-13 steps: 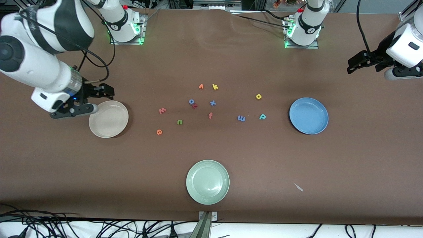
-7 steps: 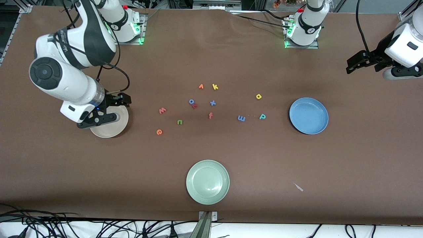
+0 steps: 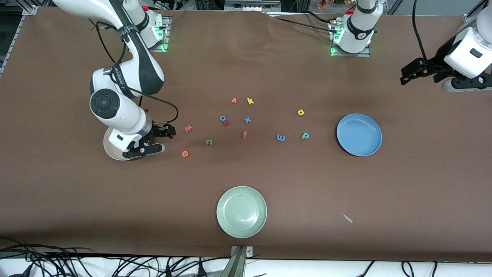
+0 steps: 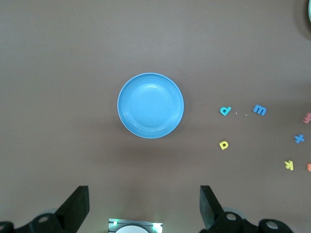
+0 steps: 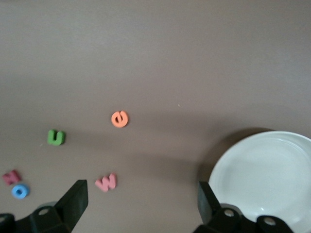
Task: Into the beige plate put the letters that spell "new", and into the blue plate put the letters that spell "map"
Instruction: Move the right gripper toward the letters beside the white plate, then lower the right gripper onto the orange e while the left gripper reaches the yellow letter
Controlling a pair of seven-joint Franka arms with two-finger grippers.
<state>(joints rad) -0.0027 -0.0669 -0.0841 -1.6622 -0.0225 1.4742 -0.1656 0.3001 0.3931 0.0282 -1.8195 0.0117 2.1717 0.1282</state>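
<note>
Right wrist view shows the orange e point(image 5: 119, 119), green n point(image 5: 56, 137) and pinkish w point(image 5: 106, 182) lying flat and apart on the brown table point(image 3: 346, 181), none yet in the beige plate point(image 5: 262, 174). I judge the step is reaching for one. The right gripper point(image 3: 158, 139), fingers wide and empty, hovers at the plate's edge, just short of w. It should centre one letter between the fingers, then descend squarely. The left gripper point(image 3: 423, 73), also wide, waits near the blue plate point(image 3: 359, 134).
</note>
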